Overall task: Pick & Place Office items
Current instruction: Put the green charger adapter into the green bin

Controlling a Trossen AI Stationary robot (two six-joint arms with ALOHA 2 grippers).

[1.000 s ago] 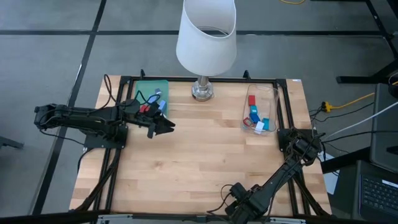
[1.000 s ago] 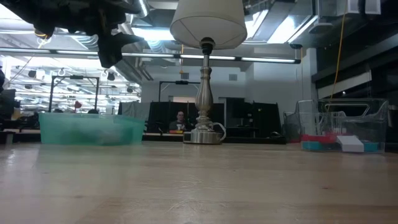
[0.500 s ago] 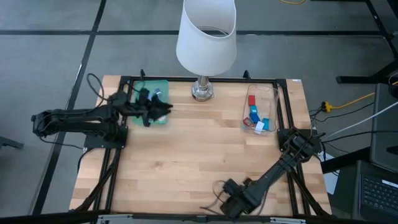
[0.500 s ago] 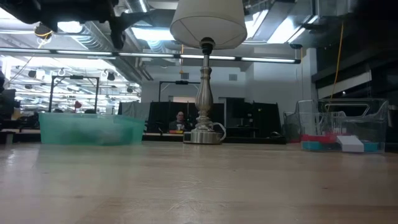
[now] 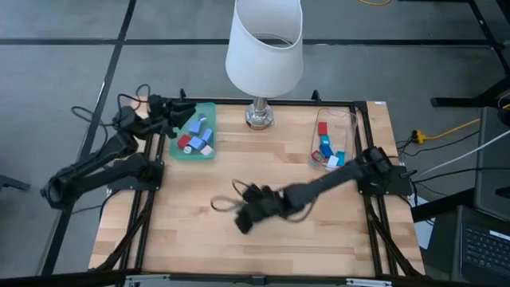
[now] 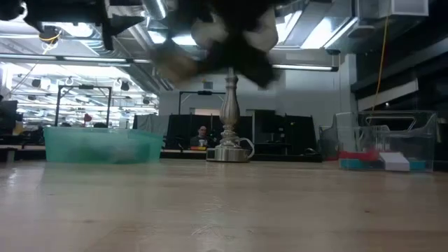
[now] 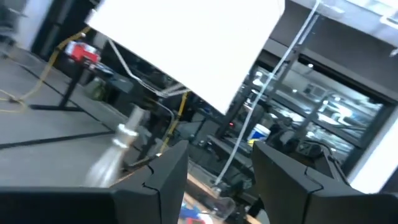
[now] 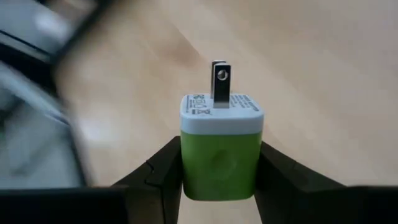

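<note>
While the right gripper (image 8: 219, 186) pinches a green plug adapter (image 8: 219, 146) over the counter (image 5: 263, 231), fast travel could fling it loose. The left gripper (image 7: 214, 180) hangs open over the green tray (image 5: 209, 108).

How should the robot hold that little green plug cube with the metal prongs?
As the right gripper does now: fingers on the two flat opposite sides of the green-and-white blocky wall plug, coming from the end opposite the metal prongs, which stay clear.

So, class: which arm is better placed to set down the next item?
The right. Its end effector already clamps a green-and-white plug-in charger block above the middle of the wooden table. The left end effector is open and empty by the flat green tray.
</note>
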